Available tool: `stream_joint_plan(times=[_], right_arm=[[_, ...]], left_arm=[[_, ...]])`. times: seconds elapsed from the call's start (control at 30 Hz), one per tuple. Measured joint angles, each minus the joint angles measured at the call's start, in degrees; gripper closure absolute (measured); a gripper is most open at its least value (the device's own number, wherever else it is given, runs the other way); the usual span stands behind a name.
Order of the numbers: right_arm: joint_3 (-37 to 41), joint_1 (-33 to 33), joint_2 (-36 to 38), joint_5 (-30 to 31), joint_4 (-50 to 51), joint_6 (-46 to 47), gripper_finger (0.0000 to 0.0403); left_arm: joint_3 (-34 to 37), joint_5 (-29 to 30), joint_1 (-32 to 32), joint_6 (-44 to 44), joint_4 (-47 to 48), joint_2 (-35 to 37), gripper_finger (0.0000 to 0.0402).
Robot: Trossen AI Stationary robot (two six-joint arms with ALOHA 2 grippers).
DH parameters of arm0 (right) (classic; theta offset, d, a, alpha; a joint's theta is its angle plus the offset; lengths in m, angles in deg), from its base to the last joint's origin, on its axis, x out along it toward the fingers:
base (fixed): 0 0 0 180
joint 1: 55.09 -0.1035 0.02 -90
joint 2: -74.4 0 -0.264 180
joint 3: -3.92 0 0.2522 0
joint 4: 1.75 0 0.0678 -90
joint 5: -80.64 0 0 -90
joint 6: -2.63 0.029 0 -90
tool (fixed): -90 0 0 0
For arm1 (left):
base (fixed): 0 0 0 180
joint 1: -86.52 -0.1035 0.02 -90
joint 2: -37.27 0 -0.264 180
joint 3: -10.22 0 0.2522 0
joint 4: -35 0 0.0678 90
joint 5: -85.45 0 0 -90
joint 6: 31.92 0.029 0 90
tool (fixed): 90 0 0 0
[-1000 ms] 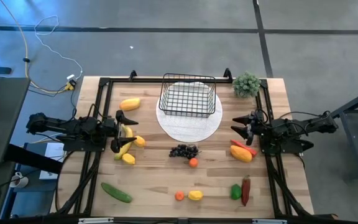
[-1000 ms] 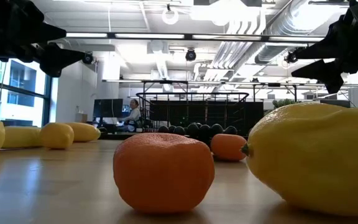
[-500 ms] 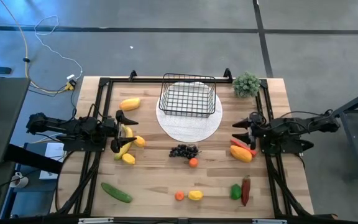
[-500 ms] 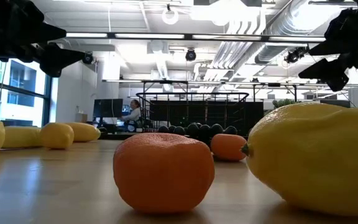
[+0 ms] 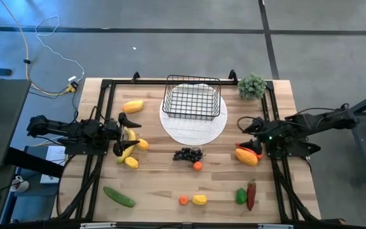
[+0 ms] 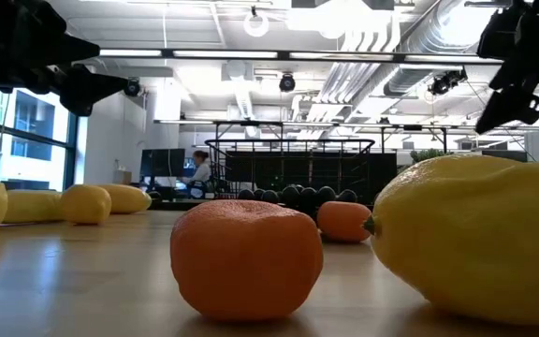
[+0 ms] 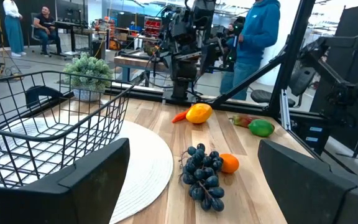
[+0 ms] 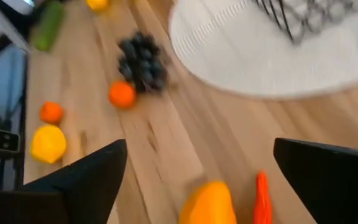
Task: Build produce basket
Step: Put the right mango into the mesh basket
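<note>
The basket (image 5: 192, 97) sits empty on the white plate (image 5: 193, 126) at upper centre of the bench (image 5: 157, 181). Right gripper (image 5: 248, 135) — spread wide — hangs above the mango (image 5: 247, 158) at mid-right; left gripper (image 5: 124, 135) — released — over the banana (image 5: 128, 149) at mid-left.

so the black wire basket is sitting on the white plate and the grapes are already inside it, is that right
Not quite. The basket does sit on the white plate, but the high view shows it holds no produce. The grapes lie on the bare wooden table, off the plate's near edge, beside a small orange.
</note>
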Motion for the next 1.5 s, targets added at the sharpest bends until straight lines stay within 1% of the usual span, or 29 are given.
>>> stream_joint_plan(times=[0.1,0.2,0.4,0.53,0.7,0.83,1.13,1.27,1.5], right_arm=[[-2.49,0.0,-4.04,-1.8,4.63,3.9,0.0004],[-3.32,0.0,-7.7,-3.44,6.03,5.25,0.0004],[-3.35,-0.02,-15.57,-8.01,8.65,3.11,0.0004],[-3.35,-0.2,-20.54,-11.15,7.46,0.87,0.0004],[-3.35,-2.34,-25.77,-12.23,6.15,0.13,0.0004],[-3.35,-4.16,-29.35,-11.99,6.11,0.42,0.0004],[-3.35,-5.27,-36.42,-11.75,2.8,0.43,0.0005],[-3.35,-5.27,-38.58,-11.73,2.78,0.43,0.0022],[-3.42,-5.27,-40.69,-10.57,2.69,0.42,0.0088]], left_arm=[[-0.02,0.0,0.01,0.02,0.01,0.02,0.0057],[0.0,0.0,-0.01,0.0,0.01,-0.01,0.0057],[0.0,0.01,0.01,0.0,0.01,0.02,0.0057],[0.0,0.01,0.0,0.01,0.0,0.01,0.0057],[0.0,0.01,0.01,0.0,0.01,0.02,0.0057],[0.0,-0.01,-0.01,0.0,0.01,0.02,0.0057],[0.0,0.01,0.01,0.0,-0.01,0.02,0.0057],[0.0,0.02,0.0,0.0,0.01,0.02,0.0057],[0.0,0.0,0.0,0.0,0.01,0.02,0.0057]])
